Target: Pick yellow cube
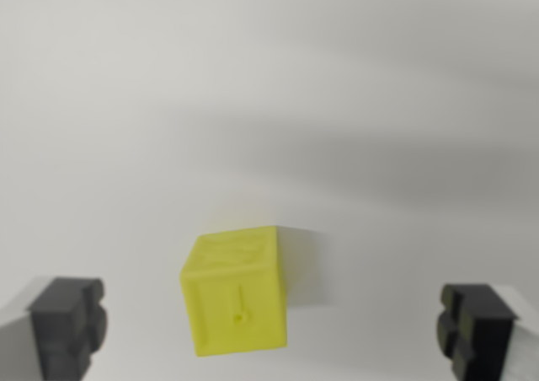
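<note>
A yellow cube (236, 292) sits on a plain white surface in the lower middle of the wrist view, turned slightly so one corner edge faces me. My gripper (271, 329) is open, its two dark fingertips (67, 324) far apart at the lower left and lower right corners. The cube lies between them, nearer the left fingertip, with clear gaps on both sides. Nothing is held.
The white surface (269, 103) fills the whole view, with soft grey shadows crossing it at the upper right. No other objects show.
</note>
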